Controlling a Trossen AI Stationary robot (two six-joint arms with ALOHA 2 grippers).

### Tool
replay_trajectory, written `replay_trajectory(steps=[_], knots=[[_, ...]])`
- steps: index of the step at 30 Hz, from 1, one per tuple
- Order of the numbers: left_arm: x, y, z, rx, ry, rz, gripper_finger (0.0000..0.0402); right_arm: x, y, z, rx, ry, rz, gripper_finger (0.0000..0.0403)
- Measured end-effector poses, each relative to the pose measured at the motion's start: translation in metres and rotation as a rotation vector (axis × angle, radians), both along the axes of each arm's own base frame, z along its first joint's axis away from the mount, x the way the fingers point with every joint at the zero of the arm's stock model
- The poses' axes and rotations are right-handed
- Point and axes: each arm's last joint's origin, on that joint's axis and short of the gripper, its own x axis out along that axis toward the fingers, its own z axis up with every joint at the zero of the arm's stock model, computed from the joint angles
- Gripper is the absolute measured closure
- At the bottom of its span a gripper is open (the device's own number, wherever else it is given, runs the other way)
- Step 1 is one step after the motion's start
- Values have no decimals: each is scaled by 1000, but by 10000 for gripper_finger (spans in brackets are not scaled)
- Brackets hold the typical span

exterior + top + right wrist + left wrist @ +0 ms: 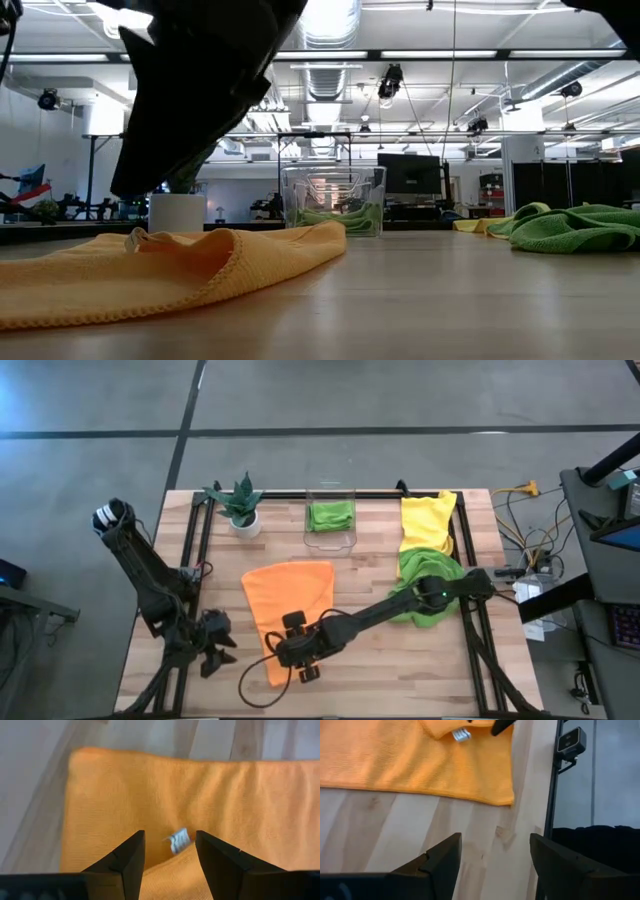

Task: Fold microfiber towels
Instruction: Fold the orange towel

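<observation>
Orange towel (287, 592): we find it spread near the middle of the surface (400, 670), front-left of centre, mostly flat, with a corner or edge turned over near the front. In the right wrist view its white tag (178, 840) sits beside that raised fold. The nap looks soft and limp; the low view shows the near edge rumpled into low waves, not lying flush.

Step in hand, as we judge it: the first fold of this towel. The right hand (300, 645) hovers over the towel's front end, its fingers (124, 860) spread with cloth showing between them, pinching nothing that we can see. The next move likely calls for lowering onto the turned edge, closing on one layer only, and carrying it across evenly so the corners meet.

Left hand (213, 647): parked at the front-left of the surface, just beside the towel's left edge, fingers (442, 860) spread, holding nothing.

Other towels: one lime green towel (430, 588) heaped at the right, under the right arm; one yellow towel (427, 520) behind it, draped toward the back rail; a second green towel (330, 515) lies in the clear bin (330, 540) at the back centre. We cannot tell whether that one is folded.

Also present: potted plant (241, 505), back left, apart from the towels.
</observation>
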Motion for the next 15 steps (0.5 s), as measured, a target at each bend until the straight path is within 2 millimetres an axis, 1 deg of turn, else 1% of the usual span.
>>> replay_trajectory(steps=[6,11,15], knots=[[1,-5,-6,-39,-17,-5,183,1,-4,-9,-20,31,6,232],[1,-5,-6,-51,-23,-6,183,3,-10,-11,-32,31,12,233],[2,-7,-6,-66,-32,-6,183,5,-15,-11,-33,31,8,257]])
